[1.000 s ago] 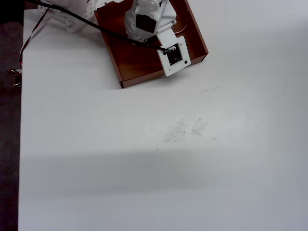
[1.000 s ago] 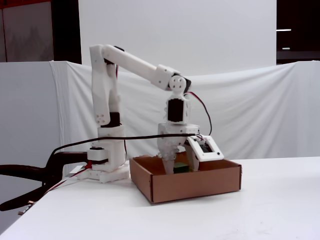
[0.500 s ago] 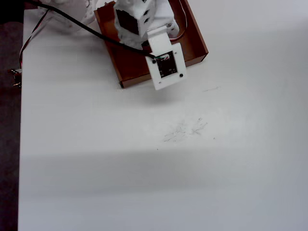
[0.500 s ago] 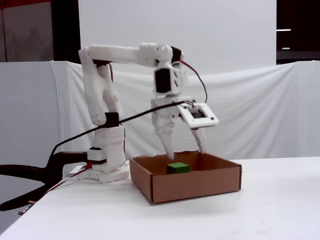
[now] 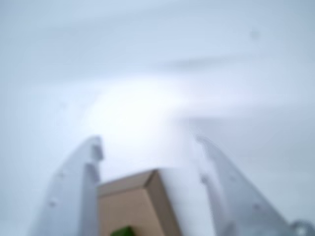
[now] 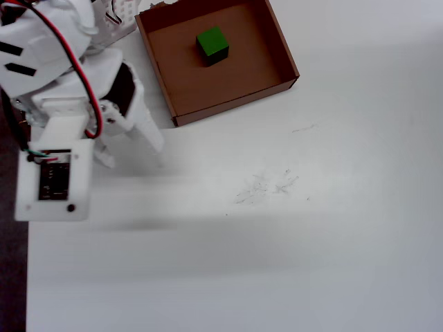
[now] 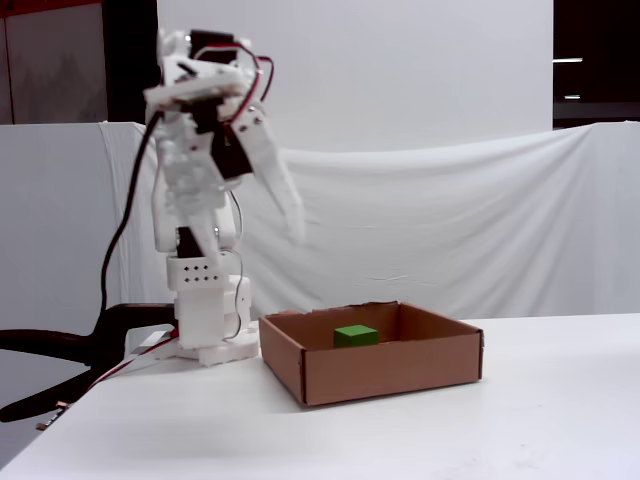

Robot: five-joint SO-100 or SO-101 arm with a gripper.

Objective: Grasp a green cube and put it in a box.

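The green cube [image 6: 212, 45] lies on the floor of the brown box [image 6: 235, 107], free of the gripper; the fixed view shows the cube [image 7: 355, 336] inside the box [image 7: 380, 375]. My gripper [image 6: 131, 158] is open and empty, off to the left of the box in the overhead view. From the side, the gripper [image 7: 252, 238] hangs high above the table near the arm's base. The blurred wrist view has the gripper [image 5: 147, 142] spread wide, with a box corner [image 5: 147, 196] and a sliver of the cube [image 5: 123, 231] between the fingers [image 5: 74, 191].
The arm's base [image 7: 205, 330] stands behind the box's left side, with red and black cables [image 6: 76, 76] over it. A white table [image 6: 277, 242] spreads in front, with faint scuff marks [image 6: 266, 185]. A white cloth backdrop [image 7: 450, 230] hangs behind.
The gripper has let go of the cube in the box, risen out of it, and swung back and to the left towards the arm's base. The cube stays in the box.
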